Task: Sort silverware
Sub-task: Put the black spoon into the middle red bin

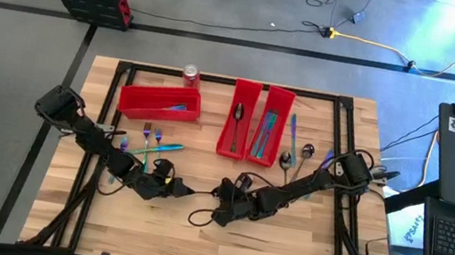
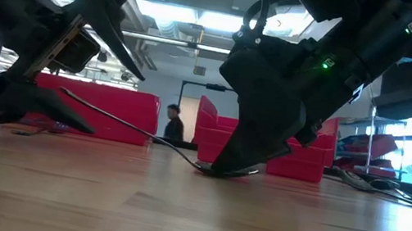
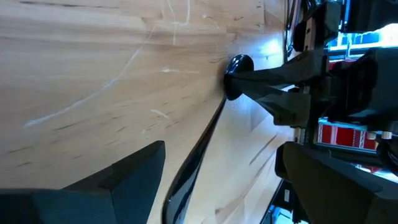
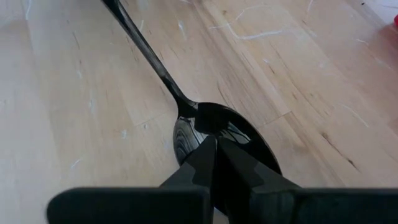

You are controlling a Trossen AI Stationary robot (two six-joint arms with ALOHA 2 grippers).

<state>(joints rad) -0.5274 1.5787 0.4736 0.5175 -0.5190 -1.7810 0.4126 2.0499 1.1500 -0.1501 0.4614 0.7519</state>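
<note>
A dark spoon (image 2: 138, 128) lies between my two grippers near the middle of the table. Its bowl (image 4: 186, 134) rests on the wood and its handle (image 3: 202, 140) slants up toward my left gripper. My right gripper (image 4: 214, 146), shut, stands with its tips on the bowl. My left gripper (image 3: 221, 152) is open, one finger on each side of the raised handle. I cannot tell whether it touches the handle. More iridescent silverware (image 1: 151, 141) lies farther back. My right gripper presses its shut fingertips (image 4: 205, 158) down on the spoon's bowl (image 4: 230, 132), just behind where the handle joins it. The fingers come slanting down from the table's right. The bowl stays on the table while the handle rises off it (image 2: 107, 113).
Three red bins stand at the back: one crosswise (image 1: 159, 101) and two side by side (image 1: 237, 131) (image 1: 268, 138), with cutlery inside. A red can (image 1: 190, 74) stands behind them. Loose spoons (image 1: 286, 159) and a knife (image 1: 293, 128) lie right of the bins.
</note>
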